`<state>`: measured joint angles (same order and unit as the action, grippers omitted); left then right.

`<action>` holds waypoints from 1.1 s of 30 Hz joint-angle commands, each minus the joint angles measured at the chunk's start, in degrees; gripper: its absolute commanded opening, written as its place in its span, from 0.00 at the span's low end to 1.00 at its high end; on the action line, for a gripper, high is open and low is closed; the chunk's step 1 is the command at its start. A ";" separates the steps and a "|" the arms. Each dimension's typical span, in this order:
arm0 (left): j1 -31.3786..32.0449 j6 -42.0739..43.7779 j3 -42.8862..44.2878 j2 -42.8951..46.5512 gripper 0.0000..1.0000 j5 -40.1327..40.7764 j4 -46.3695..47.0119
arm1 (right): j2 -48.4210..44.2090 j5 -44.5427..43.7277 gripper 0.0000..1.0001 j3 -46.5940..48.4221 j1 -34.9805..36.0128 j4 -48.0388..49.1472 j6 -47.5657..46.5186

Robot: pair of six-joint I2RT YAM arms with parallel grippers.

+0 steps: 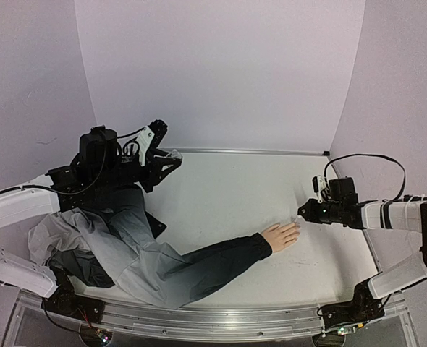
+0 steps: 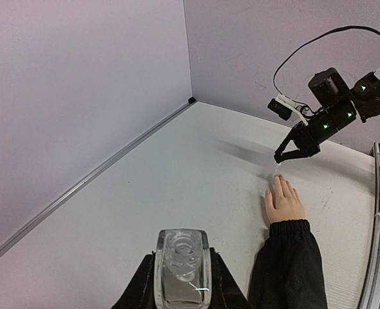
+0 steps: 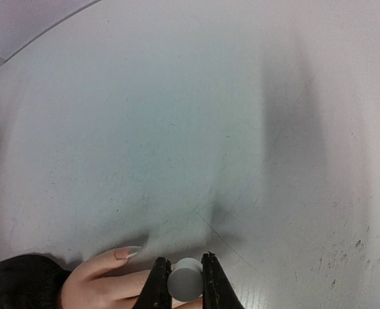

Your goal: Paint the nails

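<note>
Cap (image 3: 185, 282) in right pincer (image 3: 185, 278), arm stretched over mannequin hand (image 1: 281, 236); left pincer (image 2: 181, 291) grips bottle (image 2: 181, 254)

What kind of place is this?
Probably a robot lab booth: plain lilac walls, a white table, two robot arms, and a mannequin hand.

The mannequin hand (image 1: 281, 236) is pale peach, its sleeve (image 1: 221, 259) black; one nail (image 3: 127, 253) looks pinkish (lower left of the right wrist view). The table (image 1: 228, 181) is white, faintly scratched.
</note>
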<state>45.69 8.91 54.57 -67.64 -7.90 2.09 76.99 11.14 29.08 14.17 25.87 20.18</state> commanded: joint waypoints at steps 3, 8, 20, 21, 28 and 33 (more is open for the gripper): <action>-0.25 -0.34 0.39 1.41 0.00 -0.71 3.91 | 1.56 -0.22 0.00 1.23 -0.11 0.55 -0.19; -0.25 -0.23 0.35 1.46 0.00 -0.62 3.98 | 2.47 -0.42 0.00 1.52 -0.12 0.59 -0.17; -0.25 0.11 0.32 1.19 0.00 -0.49 3.92 | 3.45 -2.87 0.00 2.02 -0.12 1.63 -0.21; -0.25 0.11 0.31 1.26 0.00 -0.45 3.97 | 3.65 -2.98 0.00 2.21 -0.12 1.68 -0.27; -0.24 0.37 0.37 0.96 0.00 -0.38 3.97 | 4.67 -4.90 0.00 2.79 -0.13 1.71 -0.07; -0.25 0.66 0.37 1.00 0.00 -0.28 3.96 | 4.61 -7.37 0.00 2.96 -0.11 1.06 0.64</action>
<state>45.69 8.99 54.57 -67.64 -7.88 2.09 81.67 6.57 30.04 14.17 27.07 20.34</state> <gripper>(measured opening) 0.215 0.142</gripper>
